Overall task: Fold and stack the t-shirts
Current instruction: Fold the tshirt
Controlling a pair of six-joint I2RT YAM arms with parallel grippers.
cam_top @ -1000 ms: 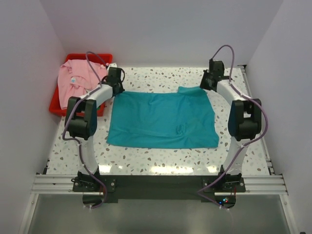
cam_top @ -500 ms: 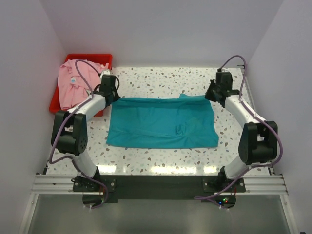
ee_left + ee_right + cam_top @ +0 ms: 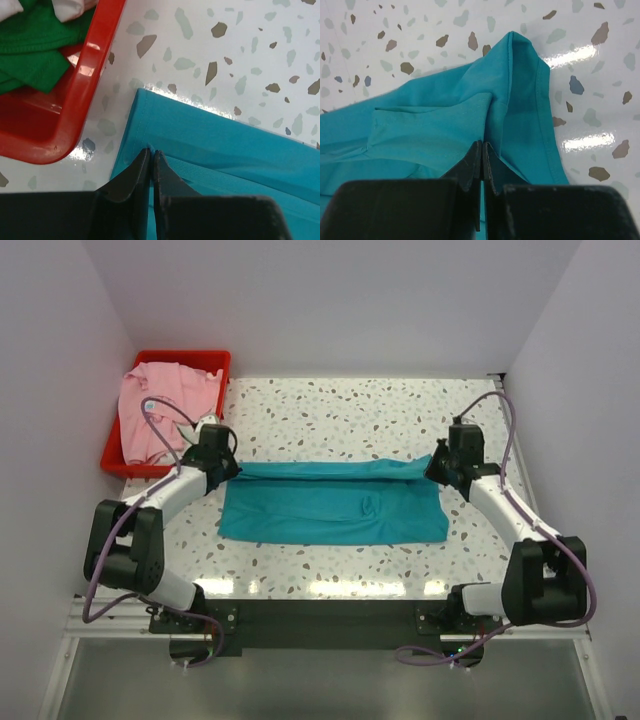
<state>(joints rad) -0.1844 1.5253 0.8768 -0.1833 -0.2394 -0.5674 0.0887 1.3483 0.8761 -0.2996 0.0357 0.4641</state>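
Teal t-shirt (image 3: pixel 330 512) pinched shut at its far corners in left gripper (image 3: pixel 151 151) and right gripper (image 3: pixel 482 145), now hauls that edge nearer across the table (image 3: pixel 350 410), half-making the first fold, leaves pink t-shirt (image 3: pixel 155 405) in the red bin (image 3: pixel 113 464).

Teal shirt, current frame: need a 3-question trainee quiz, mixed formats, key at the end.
1. True or false: the left gripper and the right gripper are both shut on the teal t-shirt.
2. Where does the pink t-shirt lie? A) in the red bin; B) on top of the teal t-shirt; C) at the near edge of the table.
3. In the left wrist view, what colour is the largest piece of cloth seen in the bin?

Key: 1 true; 2 A; 3 green.
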